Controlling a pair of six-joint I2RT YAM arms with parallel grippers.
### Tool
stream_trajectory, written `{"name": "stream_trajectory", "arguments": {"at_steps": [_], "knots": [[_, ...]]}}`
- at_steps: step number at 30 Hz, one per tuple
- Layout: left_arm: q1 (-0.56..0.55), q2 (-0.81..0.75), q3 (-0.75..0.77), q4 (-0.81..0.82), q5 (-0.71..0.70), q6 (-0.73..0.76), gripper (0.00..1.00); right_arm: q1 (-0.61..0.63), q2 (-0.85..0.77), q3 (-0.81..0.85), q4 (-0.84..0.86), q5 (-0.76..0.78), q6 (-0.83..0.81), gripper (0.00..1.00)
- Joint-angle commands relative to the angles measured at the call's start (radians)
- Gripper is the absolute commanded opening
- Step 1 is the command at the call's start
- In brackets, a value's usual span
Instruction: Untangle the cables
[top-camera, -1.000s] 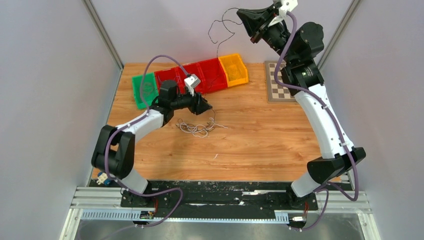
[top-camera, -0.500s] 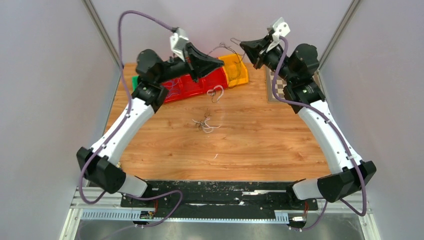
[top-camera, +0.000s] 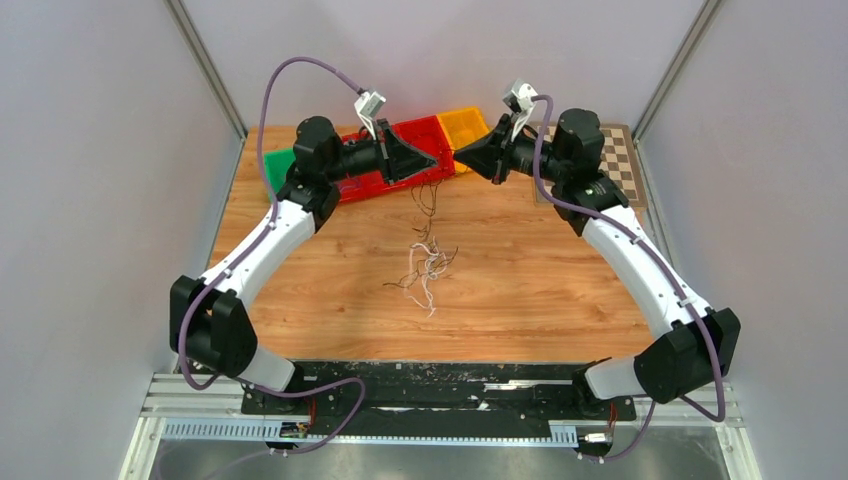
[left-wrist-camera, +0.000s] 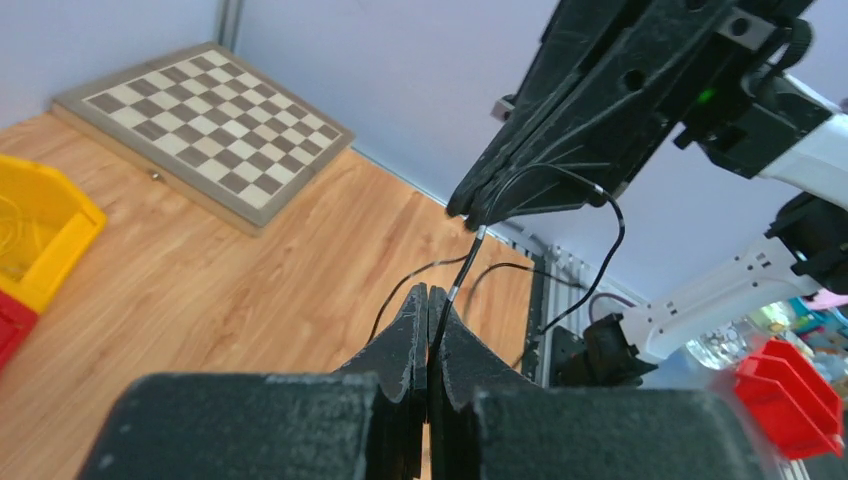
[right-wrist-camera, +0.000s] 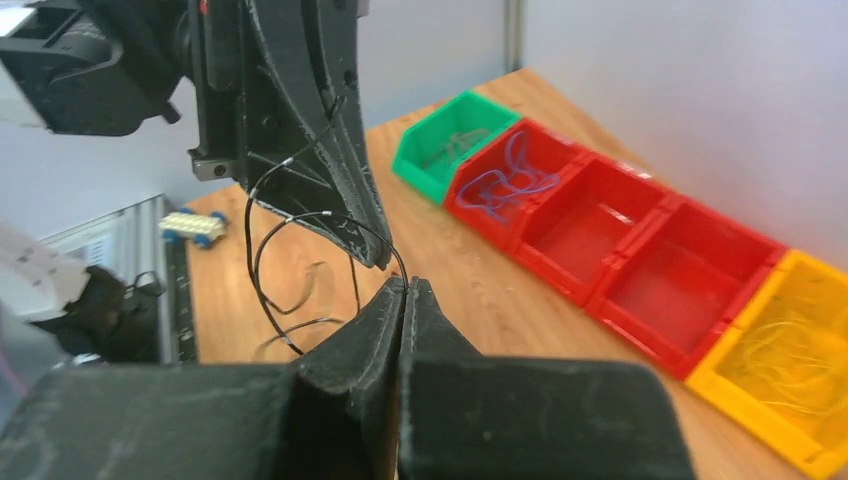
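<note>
A thin black cable (left-wrist-camera: 466, 262) runs between my two grippers, and its slack hangs in loops (top-camera: 428, 196) under them. My left gripper (left-wrist-camera: 428, 292) is shut on the black cable. My right gripper (right-wrist-camera: 405, 283) is shut on the same cable's other end, with the loop (right-wrist-camera: 258, 250) dangling beside it. In the top view the left gripper (top-camera: 436, 160) and right gripper (top-camera: 460, 158) nearly meet tip to tip above the table's back. A tangle of pale cables (top-camera: 425, 268) lies loose on the wooden table (top-camera: 540, 280).
A row of bins lines the back edge: green (top-camera: 278, 166), red (top-camera: 422, 131) and yellow (top-camera: 466, 124). One red bin holds a blue cable (right-wrist-camera: 512, 178). A chessboard (top-camera: 618, 165) lies at the back right.
My left arm rose from the tangle and shut on the black cable. My right arm came down and leftwards until the tips nearly met. The tangle on the table shifted and spread.
</note>
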Motion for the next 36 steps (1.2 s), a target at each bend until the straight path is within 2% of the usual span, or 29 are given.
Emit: {"name": "stream_trajectory", "arguments": {"at_steps": [1, 2, 3, 5, 8, 9, 11, 15, 17, 20, 24, 29, 36], "knots": [[-0.008, -0.075, 0.044, 0.034, 0.029, -0.011, 0.0, -0.002, 0.007, 0.013, 0.032, -0.161, 0.08, 0.0], [0.001, -0.071, 0.035, 0.05, 0.028, -0.027, 0.0, -0.002, 0.013, 0.015, 0.03, -0.169, 0.078, 0.0], [0.022, -0.067, 0.022, 0.086, 0.031, -0.077, 0.0, -0.002, 0.018, 0.013, 0.006, -0.16, 0.062, 0.04], [0.049, -0.055, 0.015, 0.138, 0.039, -0.16, 0.0, -0.004, 0.026, 0.0, -0.043, -0.122, 0.01, 0.2], [0.058, -0.059, 0.024, 0.146, 0.031, -0.173, 0.0, -0.026, 0.04, -0.054, -0.106, -0.051, -0.051, 0.62], [0.059, -0.063, 0.032, 0.128, 0.021, -0.157, 0.0, -0.043, 0.041, -0.076, -0.117, -0.048, -0.049, 0.72], [0.062, -0.071, 0.04, 0.101, -0.017, -0.147, 0.0, -0.078, 0.038, -0.118, -0.124, -0.046, -0.024, 0.84], [0.065, -0.069, 0.048, 0.059, -0.119, -0.155, 0.0, -0.111, 0.014, -0.188, -0.099, -0.079, 0.045, 1.0], [0.064, -0.06, 0.047, 0.065, -0.149, -0.189, 0.0, -0.096, -0.003, -0.25, -0.002, -0.098, 0.1, 1.0], [0.064, -0.052, 0.042, 0.08, -0.184, -0.24, 0.0, -0.029, -0.023, -0.329, 0.184, -0.035, 0.146, 1.0], [0.063, -0.045, 0.032, 0.092, -0.223, -0.275, 0.0, 0.078, 0.021, -0.373, 0.349, 0.04, 0.149, 1.0], [0.064, -0.032, 0.026, 0.124, -0.256, -0.336, 0.0, 0.192, 0.129, -0.346, 0.428, 0.28, 0.097, 1.0], [0.064, -0.03, 0.043, 0.122, -0.285, -0.379, 0.0, 0.282, 0.32, -0.232, 0.518, 0.381, 0.174, 1.0]]}}
